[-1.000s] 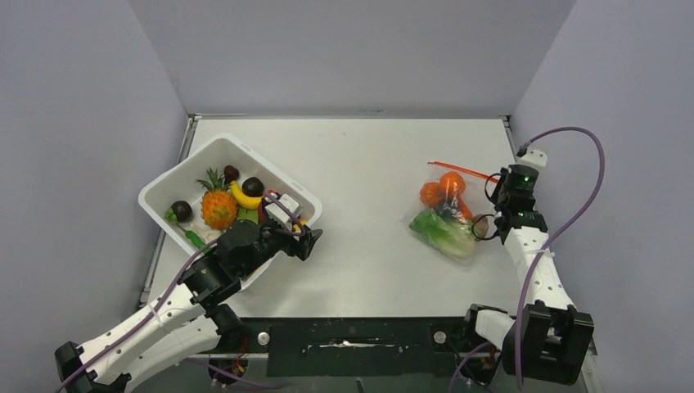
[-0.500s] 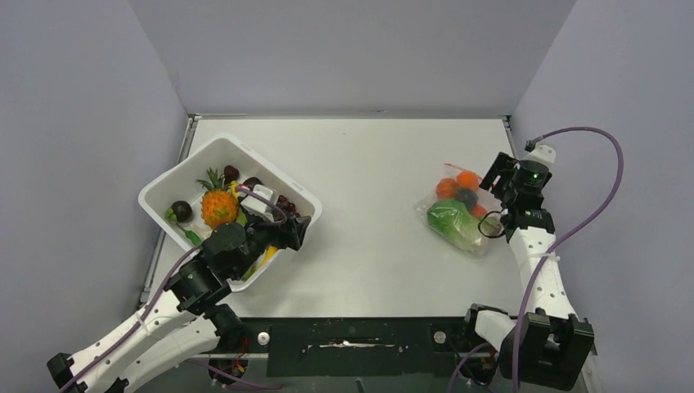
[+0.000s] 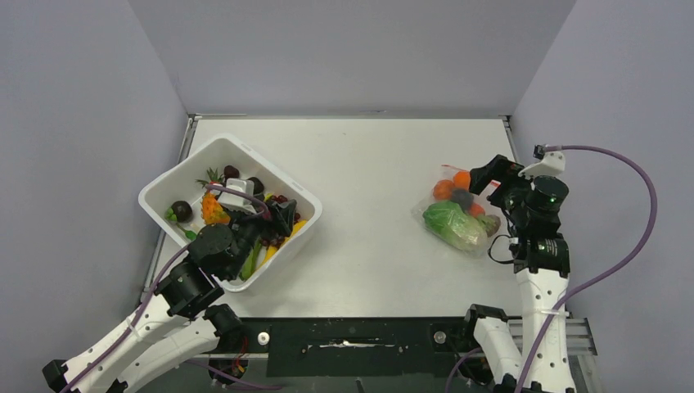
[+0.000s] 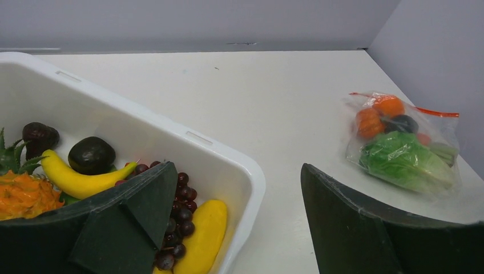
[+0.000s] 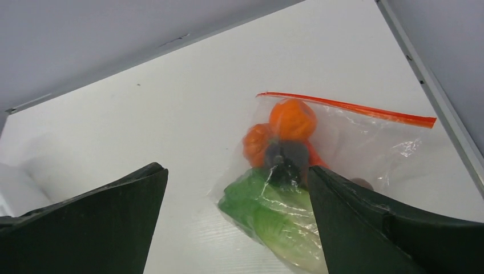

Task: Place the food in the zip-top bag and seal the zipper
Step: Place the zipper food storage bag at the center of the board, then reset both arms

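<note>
**Colours, item by item**

We see the zip-top bag (image 5: 371,142) as clear plastic w/ glossy crinkles. Its zipper (image 5: 348,108) is a thin red-orange strip. Inside: oranges (image 5: 292,119) bright orange, lettuce (image 5: 262,211) green fading to pale, plum (image 5: 285,157) v. dark. The tub (image 4: 200,140) is plain white. In it: banana (image 4: 74,177) yellow, grapes (image 4: 181,208) dark purple, pineapple (image 4: 25,197) orange w/ green leaves. The table (image 4: 257,85) is off-white and the walls (image 3: 352,49) grey-lilac.

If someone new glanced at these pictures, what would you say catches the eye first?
The clear zip-top bag on the table's right, bright with oranges and green lettuce, beside the open right gripper. Next, the white tub on the left, crowded with toy food, the open left gripper over its rim.
</note>
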Tool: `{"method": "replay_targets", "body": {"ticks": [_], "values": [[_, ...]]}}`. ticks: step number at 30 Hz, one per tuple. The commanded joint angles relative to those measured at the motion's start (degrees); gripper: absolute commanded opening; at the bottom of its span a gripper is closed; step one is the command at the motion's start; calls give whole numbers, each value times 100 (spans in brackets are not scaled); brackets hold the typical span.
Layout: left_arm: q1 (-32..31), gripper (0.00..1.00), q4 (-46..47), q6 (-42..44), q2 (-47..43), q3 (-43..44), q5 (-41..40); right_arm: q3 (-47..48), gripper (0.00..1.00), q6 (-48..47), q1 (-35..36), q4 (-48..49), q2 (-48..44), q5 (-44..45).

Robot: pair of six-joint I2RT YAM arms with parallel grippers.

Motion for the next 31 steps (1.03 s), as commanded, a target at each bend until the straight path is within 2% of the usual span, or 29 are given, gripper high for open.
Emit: {"method": "replay_targets", "body": {"ticks": [1, 4, 9, 21, 31], "values": [[-24, 79, 463, 33, 58, 348, -271, 442, 98, 193, 37, -525, -444, -963], [-26, 80, 388, 11, 157, 478, -318, 374, 98, 110, 43, -523, -732, -1760], [-26, 80, 514, 35, 271, 521, -474, 322, 97, -62, 47, -545, -967, -2303], [-26, 80, 1193, 602, 403, 726, -297, 523, 98, -37, 48, -663, -1072, -2633], [-25, 80, 1083, 600, 316, 549, -325, 470, 98, -27, 135, -516, -806, -2667]]}}
